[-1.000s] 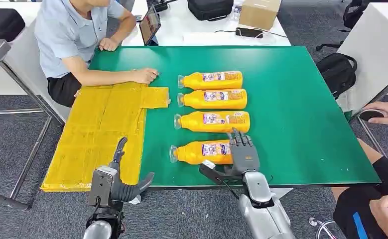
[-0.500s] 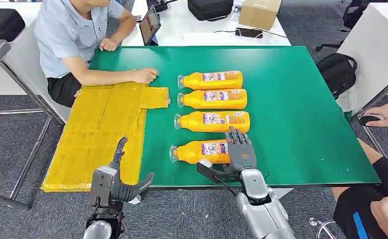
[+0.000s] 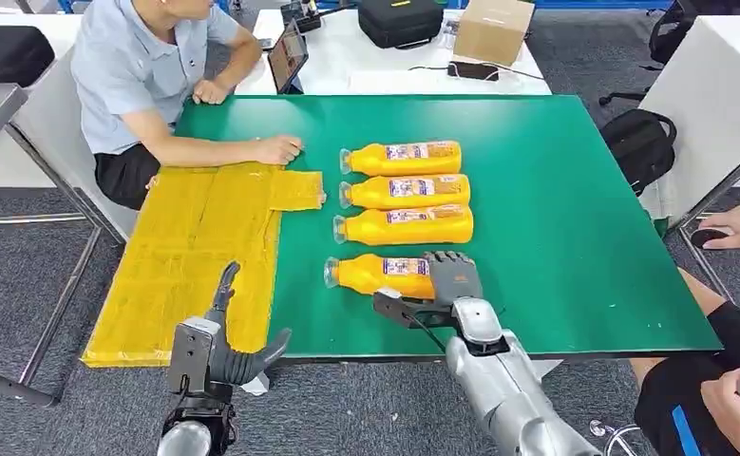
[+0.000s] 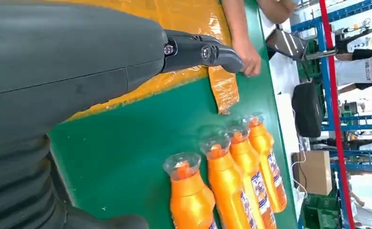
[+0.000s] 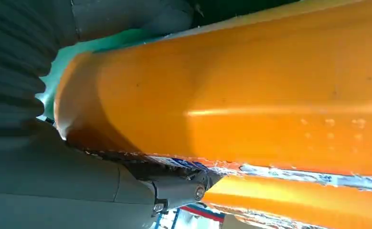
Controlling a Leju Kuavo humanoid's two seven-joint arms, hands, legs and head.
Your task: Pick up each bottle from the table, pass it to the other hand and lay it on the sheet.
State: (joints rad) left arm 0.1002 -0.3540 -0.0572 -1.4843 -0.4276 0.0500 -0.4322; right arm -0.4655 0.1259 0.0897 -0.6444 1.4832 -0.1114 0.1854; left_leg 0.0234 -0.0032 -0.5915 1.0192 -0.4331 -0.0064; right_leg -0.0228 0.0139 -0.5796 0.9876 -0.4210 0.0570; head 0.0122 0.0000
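Observation:
Several orange bottles lie side by side on the green table, caps toward the yellow sheet. My right hand grips the nearest bottle: its fingers curl over the base end and the thumb lies along the near side. The bottle still rests on the table. In the right wrist view its orange body sits against my right hand. My left hand hangs open in the air above the sheet's near corner. The left wrist view shows my left hand, the sheet and the bottle row.
A seated person rests a forearm on the far left of the table, their hand at the sheet's far edge. Another person's hand is at the right. A black backpack lies on the floor beyond the table's right side.
My right hand has come down onto the nearest bottle's base, and its flat fingers have curled down around it. The left hand has stayed put.

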